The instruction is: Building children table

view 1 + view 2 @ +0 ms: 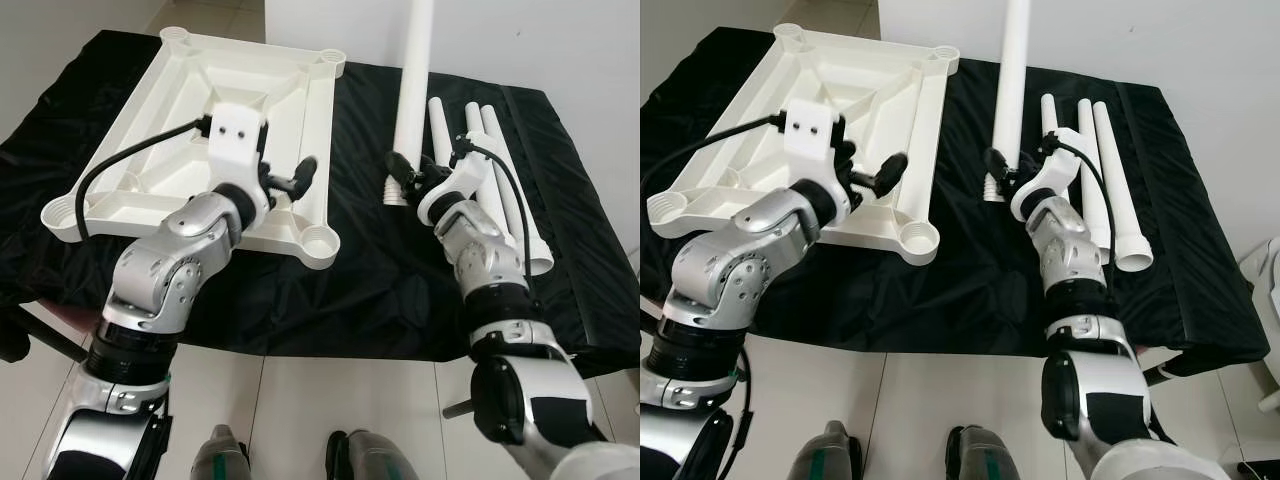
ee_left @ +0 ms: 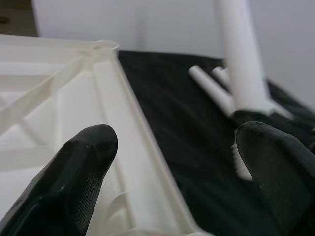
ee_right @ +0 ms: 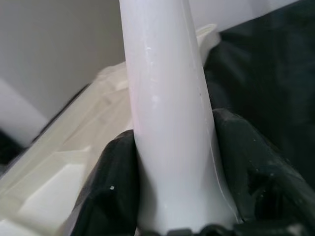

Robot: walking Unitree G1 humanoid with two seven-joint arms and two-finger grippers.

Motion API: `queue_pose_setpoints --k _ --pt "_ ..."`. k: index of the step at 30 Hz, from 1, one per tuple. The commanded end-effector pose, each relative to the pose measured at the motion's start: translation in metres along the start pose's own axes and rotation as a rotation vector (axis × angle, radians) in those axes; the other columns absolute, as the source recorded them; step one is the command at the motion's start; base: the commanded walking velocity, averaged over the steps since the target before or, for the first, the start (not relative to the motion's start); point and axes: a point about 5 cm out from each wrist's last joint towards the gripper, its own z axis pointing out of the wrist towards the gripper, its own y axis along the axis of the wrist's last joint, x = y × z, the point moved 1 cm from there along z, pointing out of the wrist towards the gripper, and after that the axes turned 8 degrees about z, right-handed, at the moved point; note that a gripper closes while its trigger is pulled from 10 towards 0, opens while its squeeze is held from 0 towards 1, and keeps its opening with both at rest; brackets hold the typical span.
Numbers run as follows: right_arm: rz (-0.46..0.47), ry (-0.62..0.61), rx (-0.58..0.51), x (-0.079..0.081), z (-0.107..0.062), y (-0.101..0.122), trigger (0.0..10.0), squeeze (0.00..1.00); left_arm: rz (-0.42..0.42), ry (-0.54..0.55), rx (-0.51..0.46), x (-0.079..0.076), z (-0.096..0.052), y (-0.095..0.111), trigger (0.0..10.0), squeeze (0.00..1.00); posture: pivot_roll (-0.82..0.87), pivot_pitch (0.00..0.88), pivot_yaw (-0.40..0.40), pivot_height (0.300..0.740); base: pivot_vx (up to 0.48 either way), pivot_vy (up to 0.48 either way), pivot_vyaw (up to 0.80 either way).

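Note:
A white plastic table top (image 1: 150, 95) lies upside down on the black cloth, ribs up, with a round leg socket (image 1: 322, 243) at its near right corner. My left gripper (image 1: 292, 180) hovers open over the top's right rim, nothing between its fingers (image 2: 83, 162). My right gripper (image 1: 405, 172) is shut on a white table leg (image 1: 412, 90), held upright to the right of the top. The leg's threaded end (image 1: 395, 192) points down, close to the cloth. In the right wrist view the leg (image 3: 167, 98) stands between both black fingers.
Three more white legs (image 1: 1110, 170) lie side by side on the cloth at the right. The black cloth (image 1: 370, 270) covers the whole work surface; its front edge drops to a tiled floor (image 1: 330, 400). A white wall stands behind.

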Motion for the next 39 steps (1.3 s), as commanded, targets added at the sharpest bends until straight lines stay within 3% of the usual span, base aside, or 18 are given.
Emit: queue_pose_setpoints --k 1,6,8,11,17,25,31,39 --pt "-0.022 0.071 -0.050 0.010 -0.001 0.006 10.0 0.00 -0.046 -0.327 -0.053 -0.019 0.001 0.008 10.0 0.00 0.00 0.000 -0.072 0.740 0.000 0.000 0.00" --pt "-0.099 0.168 -0.079 0.024 -0.005 0.004 10.0 0.00 -0.135 -0.366 -0.075 -0.020 0.008 0.019 10.0 0.00 0.00 0.000 -0.061 0.740 0.000 0.000 0.00" --pt "-0.099 0.168 -0.079 0.024 -0.005 0.004 10.0 0.00 -0.135 -0.366 -0.075 -0.020 0.008 0.019 10.0 0.00 0.00 0.000 -0.061 0.740 0.000 0.000 0.00" --pt "-0.135 0.289 -0.109 0.036 -0.016 -0.001 10.0 0.00 -0.162 -0.426 -0.064 -0.022 0.011 0.023 10.0 0.00 0.00 0.000 -0.055 0.740 0.000 0.000 0.00" --pt "-0.161 0.346 -0.091 0.039 -0.024 -0.008 10.0 0.00 -0.170 -0.437 -0.051 -0.021 0.016 0.023 10.0 0.00 -0.01 0.000 -0.055 0.740 0.000 0.000 0.00" --pt "-0.203 0.429 -0.033 0.046 -0.035 -0.023 10.0 0.00 -0.236 -0.446 -0.115 -0.012 0.022 0.045 10.0 0.00 0.00 0.000 -0.058 0.740 0.000 0.000 0.00" --pt "-0.208 0.445 -0.027 0.048 -0.037 -0.025 10.0 0.00 -0.238 -0.462 -0.129 -0.012 0.022 0.051 10.0 0.00 0.00 0.000 -0.058 0.740 0.000 0.000 0.00" --pt "-0.261 0.532 -0.001 0.053 -0.047 -0.031 10.0 0.00 -0.304 -0.487 -0.162 -0.002 0.024 0.072 10.0 0.00 -0.01 0.000 -0.055 0.740 0.000 0.000 0.00"
